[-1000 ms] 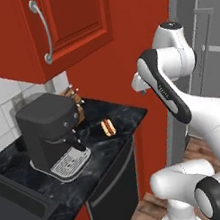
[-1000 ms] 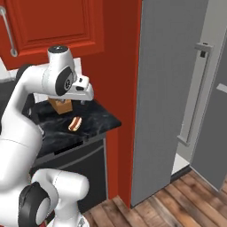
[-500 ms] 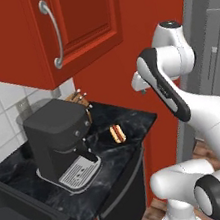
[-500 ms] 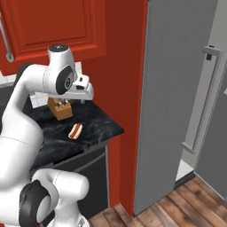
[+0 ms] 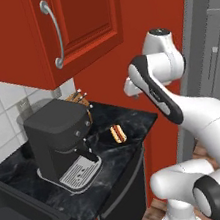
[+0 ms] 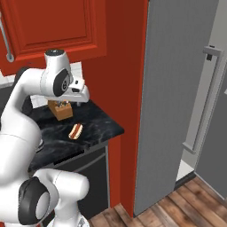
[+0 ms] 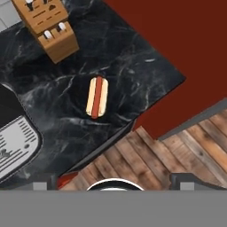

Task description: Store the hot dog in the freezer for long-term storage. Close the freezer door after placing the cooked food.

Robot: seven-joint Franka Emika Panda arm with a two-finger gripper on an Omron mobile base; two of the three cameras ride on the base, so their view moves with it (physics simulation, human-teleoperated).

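With the hot dog [image 7: 97,97] lying on the tabletop [image 7: 133,66] near the knife block [image 7: 47,26], the tool's jaws are apart, risking a mistimed descent knocking it floorward.

A white robot arm with dark joints rises from the lower right of the left base view, bends upward through a rounded elbow near the frame's centre right, and folds back down. Its pincer [image 6: 79,94] hangs at the left of the right base view, pointing downward; the jaws are apart.
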